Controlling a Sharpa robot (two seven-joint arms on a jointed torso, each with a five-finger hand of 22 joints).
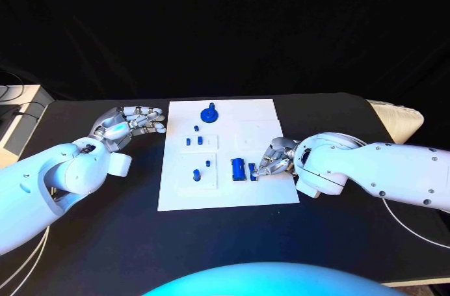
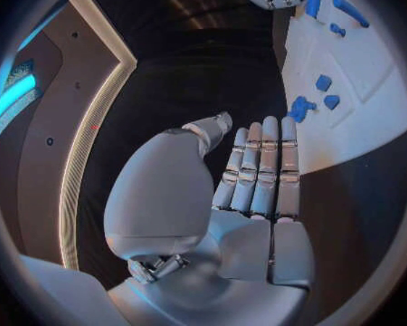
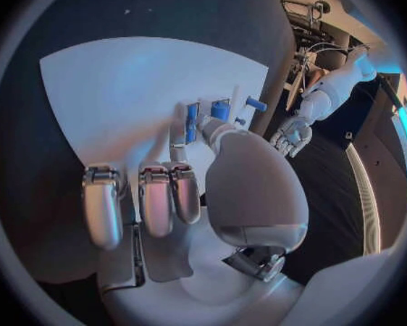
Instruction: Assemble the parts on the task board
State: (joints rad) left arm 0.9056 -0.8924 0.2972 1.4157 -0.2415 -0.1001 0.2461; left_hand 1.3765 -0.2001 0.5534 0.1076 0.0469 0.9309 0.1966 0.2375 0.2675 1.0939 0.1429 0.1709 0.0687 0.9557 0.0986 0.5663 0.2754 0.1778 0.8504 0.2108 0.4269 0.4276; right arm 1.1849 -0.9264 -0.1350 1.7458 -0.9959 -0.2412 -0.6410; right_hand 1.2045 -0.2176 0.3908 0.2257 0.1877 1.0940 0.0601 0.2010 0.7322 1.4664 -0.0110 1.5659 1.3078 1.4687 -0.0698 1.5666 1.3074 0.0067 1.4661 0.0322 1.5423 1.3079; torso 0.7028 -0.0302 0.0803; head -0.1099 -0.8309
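The white task board (image 1: pixel 225 192) lies mid-table. A round blue part (image 1: pixel 211 114) sits at its far end, with several small blue parts (image 1: pixel 194 140) in recesses on its left half. A larger blue block (image 1: pixel 238 169) stands near the board's right side, and a narrow blue part (image 1: pixel 252 173) stands right beside it. My right hand (image 1: pixel 275 157) is above the board and pinches that narrow part (image 3: pixel 192 121) between a finger (image 3: pixel 179 127) and thumb, other fingers curled. My left hand (image 1: pixel 131 122) hovers at the board's far left edge, fingers (image 2: pixel 262 166) straight, holding nothing.
The board (image 2: pixel 366 116) has bare white areas at its near end and far right corner. Black table surrounds it. A white device (image 1: pixel 19 123) stands off the table's left edge, and a pale object (image 1: pixel 398 119) sits at the right edge.
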